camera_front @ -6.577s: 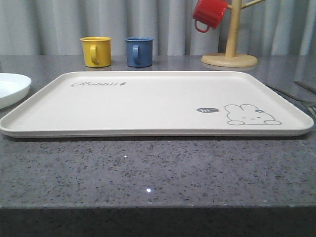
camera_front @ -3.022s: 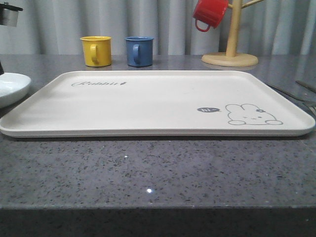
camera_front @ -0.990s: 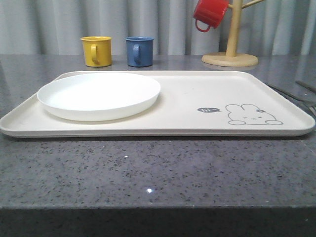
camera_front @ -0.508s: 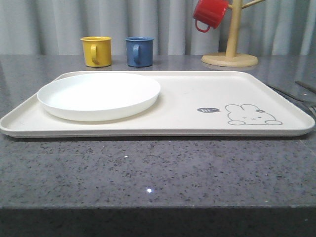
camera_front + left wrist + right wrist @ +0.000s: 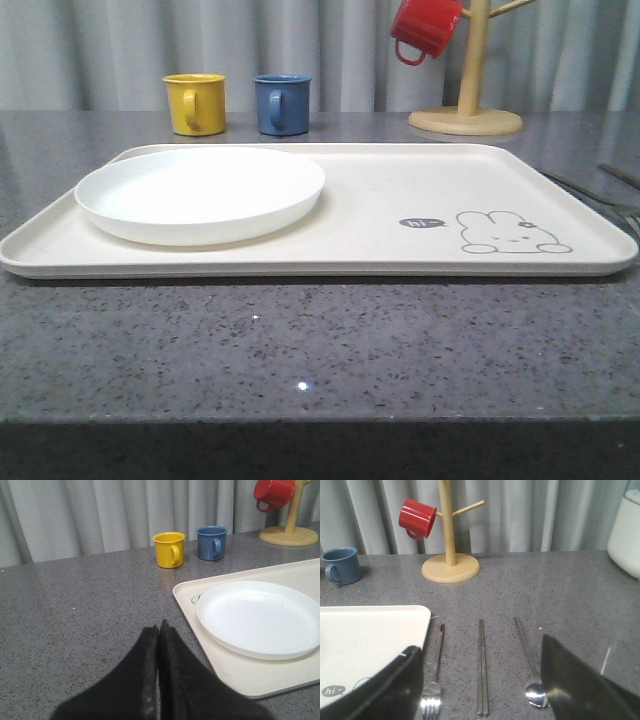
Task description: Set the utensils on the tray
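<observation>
In the right wrist view the utensils lie side by side on the grey counter, just right of the tray (image 5: 375, 635): a fork (image 5: 436, 660), a pair of chopsticks (image 5: 482, 665) and a spoon (image 5: 527, 660). My right gripper (image 5: 479, 645) hovers open over them, one finger on the fork's side and the other near the spoon's bowl, holding nothing. My left gripper (image 5: 159, 627) is shut and empty over the counter, left of the tray (image 5: 235, 672). The front view shows the cream tray (image 5: 320, 268) with thin utensil handles (image 5: 585, 190) past its right edge.
A round white plate (image 5: 200, 192) lies on the tray's left half. Behind the tray stand a yellow mug (image 5: 194, 103), a blue mug (image 5: 281, 103) and a wooden mug tree (image 5: 466, 110) with a red mug (image 5: 425, 28). A white appliance (image 5: 626, 530) stands far right.
The white plate, earlier on the counter left of the tray, now rests on the tray's left half. None of the objects has moved in the last second.
</observation>
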